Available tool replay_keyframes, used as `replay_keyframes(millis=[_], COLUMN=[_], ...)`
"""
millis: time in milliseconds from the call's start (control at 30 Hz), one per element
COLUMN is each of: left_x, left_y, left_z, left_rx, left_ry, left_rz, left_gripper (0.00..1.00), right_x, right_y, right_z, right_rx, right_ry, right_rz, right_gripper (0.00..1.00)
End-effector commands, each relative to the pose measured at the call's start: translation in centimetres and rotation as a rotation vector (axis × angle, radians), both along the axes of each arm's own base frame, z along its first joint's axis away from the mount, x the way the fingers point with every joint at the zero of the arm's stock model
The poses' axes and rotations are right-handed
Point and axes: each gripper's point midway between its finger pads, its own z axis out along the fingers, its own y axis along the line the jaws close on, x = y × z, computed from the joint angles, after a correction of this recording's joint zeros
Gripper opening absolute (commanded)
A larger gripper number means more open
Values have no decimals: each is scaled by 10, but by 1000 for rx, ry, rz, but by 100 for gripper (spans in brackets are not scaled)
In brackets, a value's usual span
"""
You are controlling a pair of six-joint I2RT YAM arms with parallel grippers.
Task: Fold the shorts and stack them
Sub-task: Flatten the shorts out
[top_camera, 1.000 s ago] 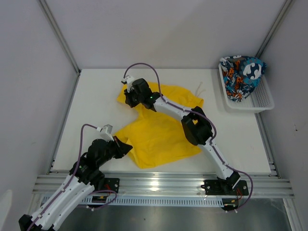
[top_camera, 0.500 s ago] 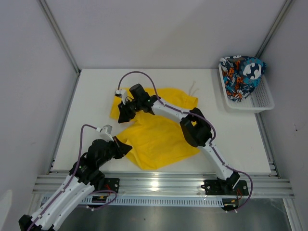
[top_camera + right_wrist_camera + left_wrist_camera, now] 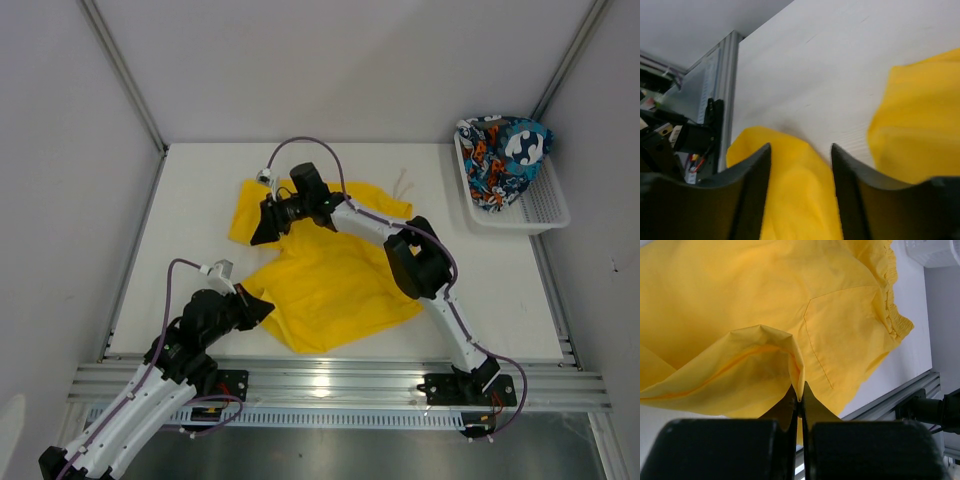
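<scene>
Near left, left gripper clamped on plain bright-yellow cloth shorts' folded edge; far left, right gripper fingers apart over them.

The yellow shorts run off the frame above and left of the left pincer. Only a basket corner shows, up right.

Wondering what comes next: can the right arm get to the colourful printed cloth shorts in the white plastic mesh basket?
Probably yes: the printed shorts lie uncovered in the white mesh basket on its side, and the right claw is open.
</scene>
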Motion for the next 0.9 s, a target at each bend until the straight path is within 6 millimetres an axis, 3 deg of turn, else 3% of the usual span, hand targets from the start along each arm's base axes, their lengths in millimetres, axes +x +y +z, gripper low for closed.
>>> replay_keyframes(millis=[0, 133, 267, 400, 600, 733, 867], left_x=[3, 2, 2, 4, 5, 6, 7], left_y=[-1, -1, -1, 0, 0, 0, 1], left_z=[7, 7, 7, 8, 8, 9, 9], left_rx=[-12, -16, -14, -8, -3, 3, 7], left_ry=[-13, -9, -10, -10, -8, -10, -11], left_rz=[11, 10, 14, 17, 21, 23, 24], left_gripper=[0, 0, 0, 0, 0, 0, 0], right_x=[40, 74, 92, 103, 77, 27, -8], right_y=[9, 7, 5, 4, 1, 8, 16], right_z=[71, 48, 28, -4, -36, -56, -63], right_rx=[91, 15, -29, -111, -204, -270, -280], right_ry=[-171, -186, -189, -183, -137, -102, -80], right_rz=[-139, -254, -324, -379, -295, -157, -44], right_gripper=[57, 68, 69, 66, 61, 59, 63])
